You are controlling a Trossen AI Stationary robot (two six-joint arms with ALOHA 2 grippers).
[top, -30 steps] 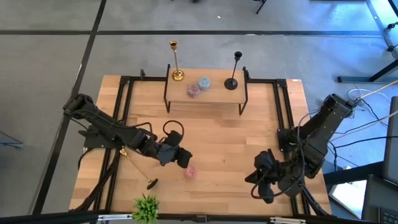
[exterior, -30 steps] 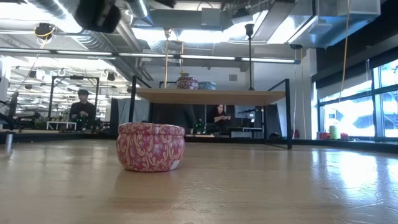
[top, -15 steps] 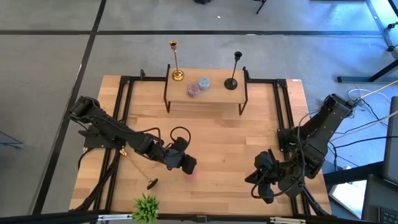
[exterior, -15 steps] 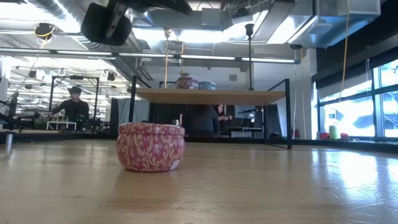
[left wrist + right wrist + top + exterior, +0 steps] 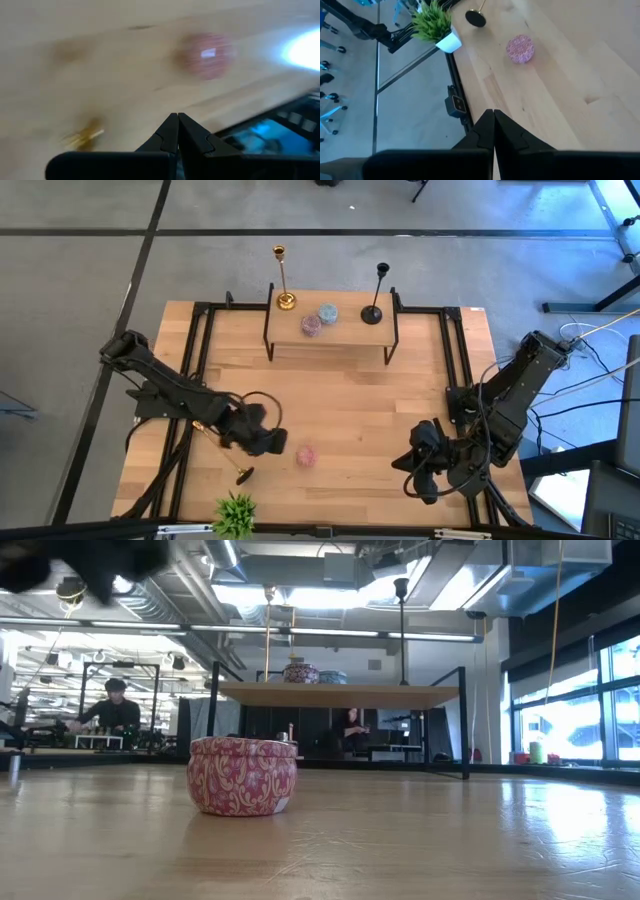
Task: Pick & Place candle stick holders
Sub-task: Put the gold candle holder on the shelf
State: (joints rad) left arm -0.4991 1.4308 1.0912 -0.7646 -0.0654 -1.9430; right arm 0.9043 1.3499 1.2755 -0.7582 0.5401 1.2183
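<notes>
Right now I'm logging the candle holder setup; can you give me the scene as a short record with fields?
shelf: gold holder and black holder upright, two small tins between them
table: third gold holder lying flat, pink tin, small plant
left gripper: fingers shut, empty, beside lying holder
right gripper: fingers shut, empty, waiting

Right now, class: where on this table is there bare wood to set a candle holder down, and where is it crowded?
Free: the wide middle strip between the raised shelf and the pink tin, and the stretch from that tin to the right tool. Crowded: the shelf top, with a gold holder, black holder and two tins, and the front left by the left tool, fallen gold holder and plant.
</notes>
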